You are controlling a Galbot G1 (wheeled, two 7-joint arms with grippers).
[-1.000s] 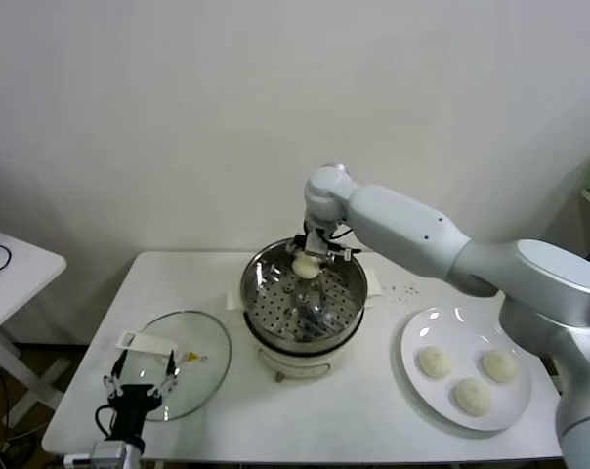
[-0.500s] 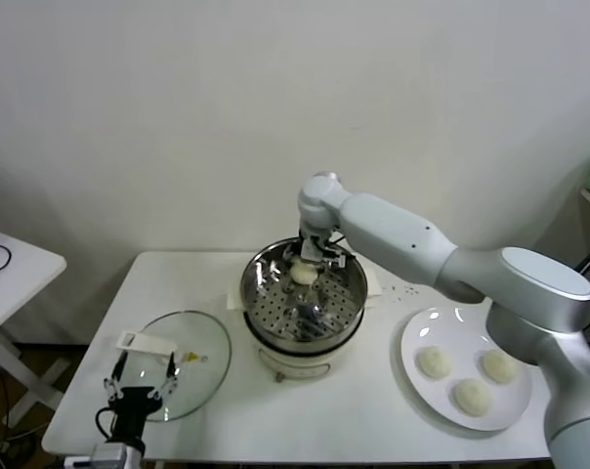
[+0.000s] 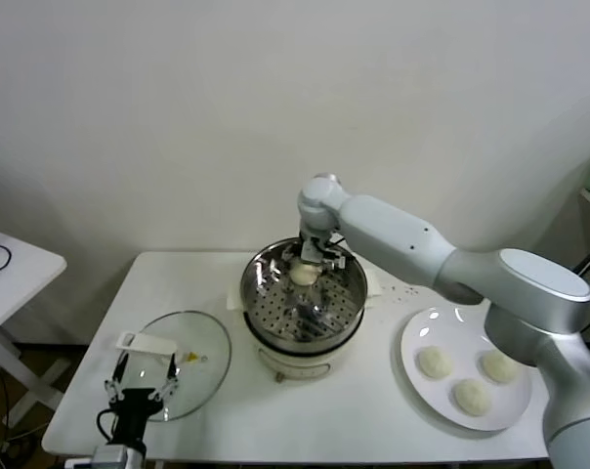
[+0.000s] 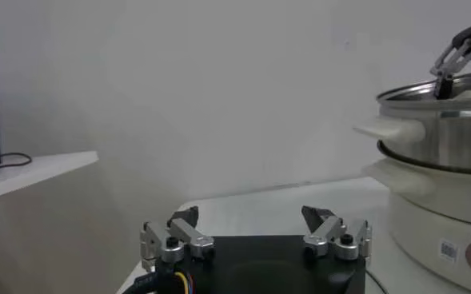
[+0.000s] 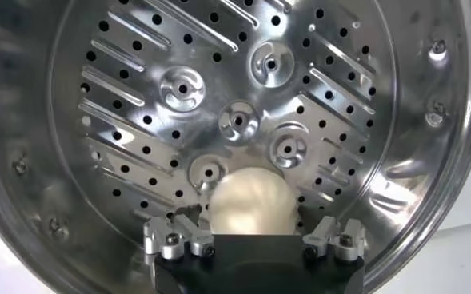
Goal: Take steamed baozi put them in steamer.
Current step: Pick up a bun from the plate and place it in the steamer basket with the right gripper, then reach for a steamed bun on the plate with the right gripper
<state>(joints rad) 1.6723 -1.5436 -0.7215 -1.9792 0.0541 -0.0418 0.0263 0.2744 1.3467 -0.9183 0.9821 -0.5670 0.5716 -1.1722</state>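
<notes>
Right pincer [image 3: 306,262] hangs just inside the far rim of the steamer [image 3: 349,308], centre of the head view, my arm reaching in from the right edge of the frame. Its fingers [image 5: 175,240] stand spread, released. One baozi [image 5: 249,201] lies between them; in the right wrist view it sits low in the middle of the frame, against the perforated tray [image 5: 139,88]. Whether the fingertips touch the bun, I cannot tell.

Steamer stands mid-table [image 3: 178,283], steel pot on a cream base.

Three more baozi [image 3: 435,362] lie on the white plate [image 3: 414,342], lower right of the head view, well apart from the steamer.

Glass lid [image 3: 202,376] with white handle [image 3: 147,343] lies flat on the table, lower left of the head view.

Left pincer [image 3: 140,378] sits parked at the near edge of the lid, lower left, fingers [image 4: 175,236] apart, holding nothing. From the left wrist view the steamer wall fills the right edge of the frame, with my right pincer's tips showing above its rim in the upper right corner.
</notes>
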